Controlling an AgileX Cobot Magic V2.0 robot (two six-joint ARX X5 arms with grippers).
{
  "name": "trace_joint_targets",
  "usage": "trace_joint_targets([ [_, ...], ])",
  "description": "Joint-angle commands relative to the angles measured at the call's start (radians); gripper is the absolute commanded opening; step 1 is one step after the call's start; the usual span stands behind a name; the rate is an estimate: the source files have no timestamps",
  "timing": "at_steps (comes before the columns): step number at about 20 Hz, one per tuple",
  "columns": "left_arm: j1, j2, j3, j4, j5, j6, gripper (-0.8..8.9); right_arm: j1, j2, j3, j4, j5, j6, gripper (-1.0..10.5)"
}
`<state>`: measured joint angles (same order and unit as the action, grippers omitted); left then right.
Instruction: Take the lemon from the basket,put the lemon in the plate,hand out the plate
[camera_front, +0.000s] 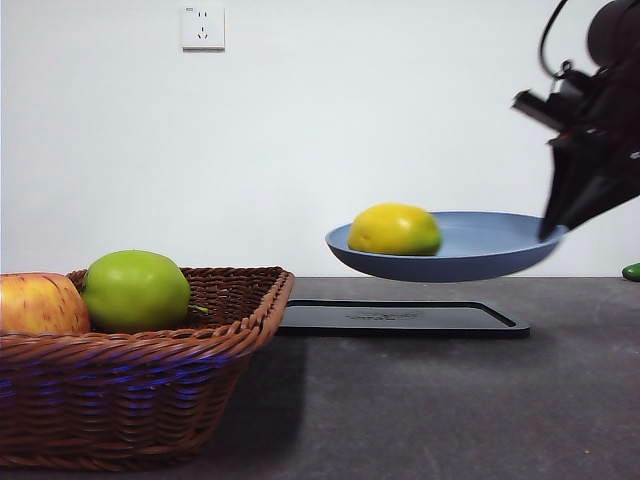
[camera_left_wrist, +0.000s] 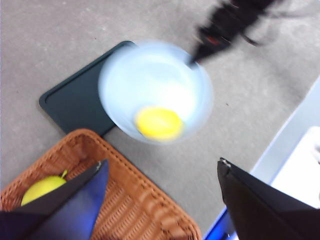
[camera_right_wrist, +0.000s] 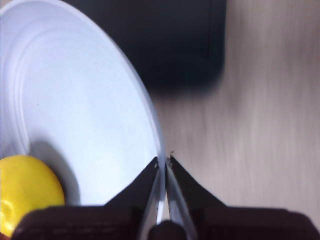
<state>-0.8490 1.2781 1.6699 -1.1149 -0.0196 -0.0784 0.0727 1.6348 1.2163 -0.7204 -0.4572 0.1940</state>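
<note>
lemon yellow-green | plate light blue | basket brown woven
</note>
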Motion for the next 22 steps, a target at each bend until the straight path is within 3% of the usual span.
trace_joint_targets([
  [1, -0.018, 0.013, 0.02, -0.039, 0.002, -0.003, 3.76, 0.004, 0.109, 0.108, 0.047, -0.016, 0.071, 0.1],
  [7, -0.022, 0.017, 0.019, -0.052, 0.001, 0.0, 3.76, 0.005, 0.369, 0.336, 0.039, -0.039, 0.107, 0.1],
  [15, -0.022, 0.02, 0.019, -0.03, -0.002, 0.0, 3.76, 0.005, 0.462, 0.371, 0.061, -0.031, 0.146, 0.1],
  [20, -0.022, 0.02, 0.019, -0.023, -0.002, 0.001, 3.76, 0.001, 0.462, 0.371, 0.061, 0.006, 0.137, 2.3],
  [22, -0.022, 0.02, 0.019, -0.023, -0.004, 0.001, 3.76, -0.003, 0.459, 0.371, 0.044, 0.014, 0.101, 2.5],
])
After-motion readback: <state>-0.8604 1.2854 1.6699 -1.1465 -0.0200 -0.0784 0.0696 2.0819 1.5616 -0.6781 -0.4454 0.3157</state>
